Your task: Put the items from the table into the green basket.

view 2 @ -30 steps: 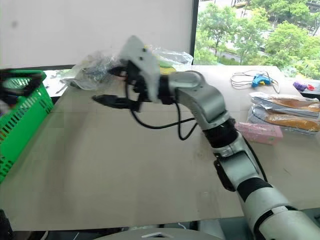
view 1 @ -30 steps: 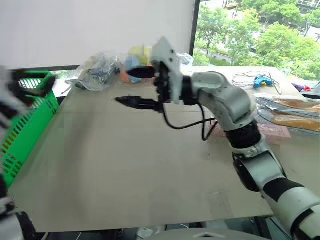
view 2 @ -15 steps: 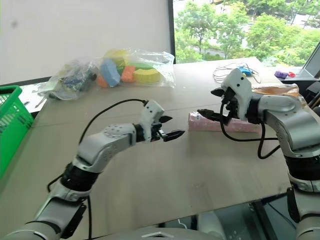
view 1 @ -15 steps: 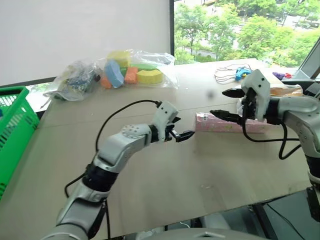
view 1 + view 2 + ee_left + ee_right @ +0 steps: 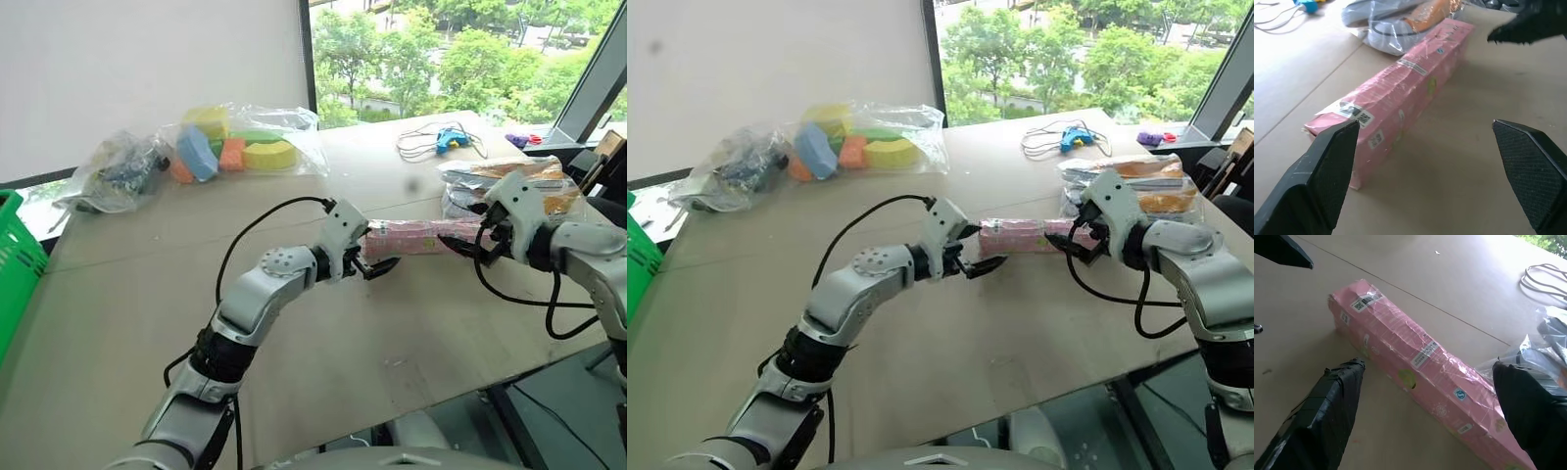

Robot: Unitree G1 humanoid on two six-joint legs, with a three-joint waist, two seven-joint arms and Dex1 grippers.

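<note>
- The beige table (image 5: 118,294), boards joined at visible seams, spreads before a white wall, with a window of green trees at the right.
- A sliver of the green basket (image 5: 14,274) shows at the left edge, cut off by the frame; a second ago more of it was in sight, the camera having swung right.
- Both arms have come across to the long pink box (image 5: 1024,236), which lies flat on the table; a second ago the right arm stretched toward the far bags.
- The left gripper (image 5: 972,250) stands at the box's near end, fingers spread wide with the end off by the left one, gripping nothing.
- The right gripper (image 5: 1079,239) hovers near the opposite end, jaws equally wide and not closed on it.
- Clear bags of foam shapes (image 5: 240,147) and dark bits (image 5: 122,171) lie at the far edge, well apart from the box.
- Wrapped orange sneakers (image 5: 1136,181) sit just beyond the right gripper, partly hidden by it.
- A blue tool (image 5: 449,140) with a coiled cord lies farther back, too small to identify.
</note>
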